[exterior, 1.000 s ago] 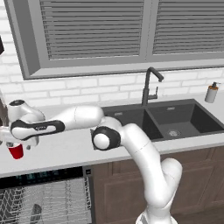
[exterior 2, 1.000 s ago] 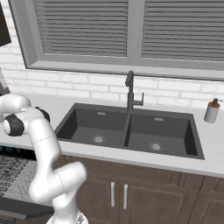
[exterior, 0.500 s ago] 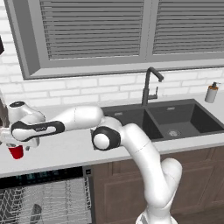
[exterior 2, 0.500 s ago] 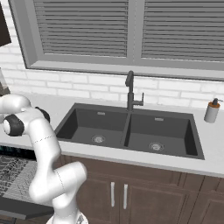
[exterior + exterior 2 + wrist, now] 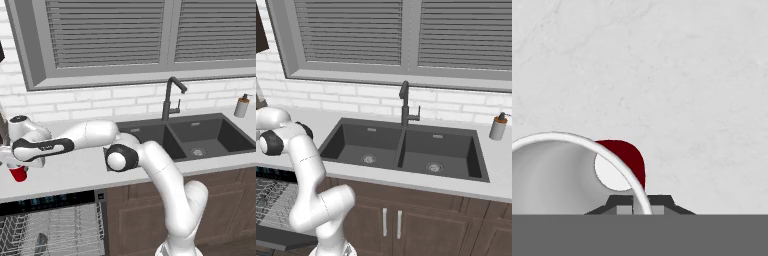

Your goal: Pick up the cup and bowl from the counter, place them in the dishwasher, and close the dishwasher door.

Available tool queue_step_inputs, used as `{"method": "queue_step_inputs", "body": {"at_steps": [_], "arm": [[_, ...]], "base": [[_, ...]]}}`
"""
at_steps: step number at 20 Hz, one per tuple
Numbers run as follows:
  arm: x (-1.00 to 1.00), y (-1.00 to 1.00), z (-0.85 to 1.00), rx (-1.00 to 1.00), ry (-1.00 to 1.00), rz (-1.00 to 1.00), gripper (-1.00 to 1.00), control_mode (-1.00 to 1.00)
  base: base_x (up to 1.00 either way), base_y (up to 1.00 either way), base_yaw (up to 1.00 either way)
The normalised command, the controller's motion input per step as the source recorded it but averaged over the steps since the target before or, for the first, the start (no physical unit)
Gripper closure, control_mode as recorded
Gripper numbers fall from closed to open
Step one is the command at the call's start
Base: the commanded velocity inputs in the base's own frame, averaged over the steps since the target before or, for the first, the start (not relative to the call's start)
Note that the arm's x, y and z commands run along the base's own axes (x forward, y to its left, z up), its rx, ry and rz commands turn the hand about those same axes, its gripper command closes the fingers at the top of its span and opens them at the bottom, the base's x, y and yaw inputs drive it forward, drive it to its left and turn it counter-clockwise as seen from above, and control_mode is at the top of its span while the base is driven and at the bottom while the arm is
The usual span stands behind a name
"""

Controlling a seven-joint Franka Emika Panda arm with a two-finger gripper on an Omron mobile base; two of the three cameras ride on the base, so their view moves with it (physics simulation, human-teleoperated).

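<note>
The red cup stands upright on the light counter at the far left, above the open dishwasher. My gripper reaches down onto it from the right and is shut on the cup. In the hand view the cup's white rim runs between the two dark fingertips, one inside the cup and one outside. The gripper pinches the wall on the cup's right side. The bowl is out of view. The dishwasher door hangs open, with the wire rack above it.
A dark double sink with a black faucet lies to the right of the arm. A tan soap dispenser stands at the far right of the counter. Brown cabinets sit under the sink. A brick wall and window back the counter.
The fingers have gone from wide open to shut on the cup's rim. The arm and the cup have hardly moved.
</note>
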Motion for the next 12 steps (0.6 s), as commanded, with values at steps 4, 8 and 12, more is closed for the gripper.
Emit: {"method": "queue_step_inputs", "body": {"at_steps": [4, 8, 12], "arm": [[-0.96, -0.5, 0.05, 0.13, -0.23, 0.0, 1.0, -1.0], [-1.0, -0.5, 0.16, 0.18, -0.29, -0.02, 1.0, -1.0], [-1.0, -0.55, 0.02, 0.2, -0.3, -0.05, 1.0, -1.0]], "base": [[0.0, 0.0, 0.0], [0.0, 0.0, 0.0], [0.0, 0.0, 0.0]]}}
